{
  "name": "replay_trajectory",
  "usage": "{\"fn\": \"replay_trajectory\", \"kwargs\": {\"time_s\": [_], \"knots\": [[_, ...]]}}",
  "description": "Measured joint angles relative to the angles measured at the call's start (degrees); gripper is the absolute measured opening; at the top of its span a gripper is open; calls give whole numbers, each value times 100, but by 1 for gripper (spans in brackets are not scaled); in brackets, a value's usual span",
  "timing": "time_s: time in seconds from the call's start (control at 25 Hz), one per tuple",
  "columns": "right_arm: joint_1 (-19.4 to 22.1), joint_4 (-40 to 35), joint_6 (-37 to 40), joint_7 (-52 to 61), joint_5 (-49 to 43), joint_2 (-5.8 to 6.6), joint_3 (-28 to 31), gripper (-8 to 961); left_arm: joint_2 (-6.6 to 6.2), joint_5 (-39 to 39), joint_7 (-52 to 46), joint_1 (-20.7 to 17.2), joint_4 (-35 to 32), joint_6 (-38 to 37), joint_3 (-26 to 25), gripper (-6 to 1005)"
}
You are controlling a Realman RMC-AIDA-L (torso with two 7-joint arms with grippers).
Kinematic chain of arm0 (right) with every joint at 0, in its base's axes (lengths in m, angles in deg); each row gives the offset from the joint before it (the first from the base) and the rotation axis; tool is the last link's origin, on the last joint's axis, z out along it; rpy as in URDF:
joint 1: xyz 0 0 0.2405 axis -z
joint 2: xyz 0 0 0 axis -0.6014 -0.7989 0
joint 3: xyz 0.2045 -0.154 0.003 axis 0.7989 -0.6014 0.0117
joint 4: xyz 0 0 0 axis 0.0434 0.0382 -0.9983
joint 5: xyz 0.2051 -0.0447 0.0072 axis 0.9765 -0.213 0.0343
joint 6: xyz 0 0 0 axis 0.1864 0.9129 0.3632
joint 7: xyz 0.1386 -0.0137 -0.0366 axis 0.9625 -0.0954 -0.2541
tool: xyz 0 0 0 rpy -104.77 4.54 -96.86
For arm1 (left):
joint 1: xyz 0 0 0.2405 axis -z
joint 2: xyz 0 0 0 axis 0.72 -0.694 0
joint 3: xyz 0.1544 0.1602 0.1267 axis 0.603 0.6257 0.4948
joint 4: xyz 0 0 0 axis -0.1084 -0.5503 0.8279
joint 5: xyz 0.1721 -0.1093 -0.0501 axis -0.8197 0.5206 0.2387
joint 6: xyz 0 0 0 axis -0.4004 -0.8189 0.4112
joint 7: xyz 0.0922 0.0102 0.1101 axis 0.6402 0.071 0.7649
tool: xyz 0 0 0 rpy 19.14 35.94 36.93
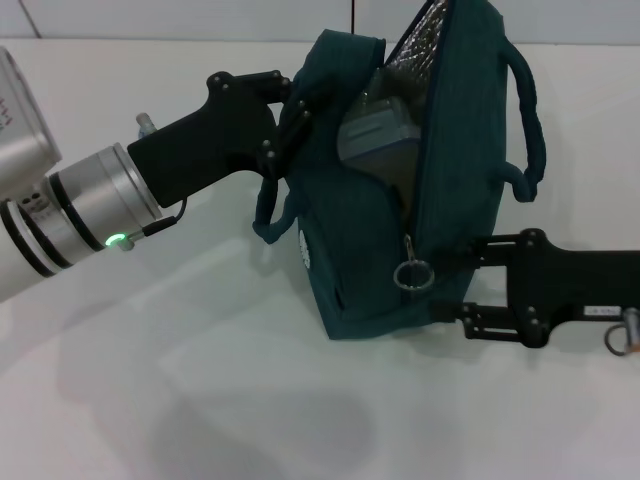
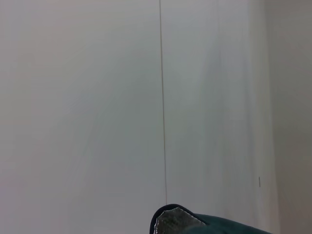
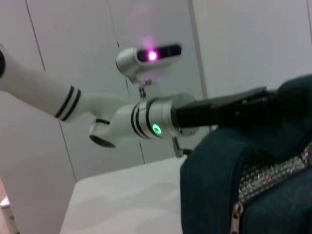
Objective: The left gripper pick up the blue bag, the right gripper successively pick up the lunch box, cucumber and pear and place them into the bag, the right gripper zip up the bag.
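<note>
blue bag held open on a white table, one claw at each side

the table (image 1: 180, 400) is plain white and bare around the bag, with pale wall panels behind it. the blue bag (image 1: 365, 260) stands upright near the middle, its top gaping to show silver lining and the lunch box (image 1: 380, 135) tucked inside; the zip pull ring (image 1: 411, 273) hangs on the front edge. the left claw (image 1: 290, 115) reaches in from the left and is pinched closed on the bag's upper left rim, holding it up. the right claw (image 1: 455, 280) lies low at the bag's right front corner, its fingers spread apart with tips against the fabric just beside the ring, gripping nothing that can be seen.
</note>
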Motion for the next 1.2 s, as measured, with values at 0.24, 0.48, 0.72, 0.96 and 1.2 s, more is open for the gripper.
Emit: {"fn": "replay_trajectory", "kwargs": {"time_s": [0.24,0.48,0.72,0.96,1.2], "knots": [[-355,395,-214,8,94,-42,-216,491,11,1,2,0,18,-14,0,115],[-438,486,-234,2,433,-46,-552,446,20,4,2,-1,23,-17,21,115],[-401,487,-246,-142,503,-47,-629,289,22,7,2,-3,28,-17,93,116],[-184,602,-246,-1522,1539,-47,-1482,100,37,83,4,7,179,26,97,116],[-175,579,-347,-1650,1645,-40,-1567,12,45,133,116,-14,287,-92,97,116]]}}
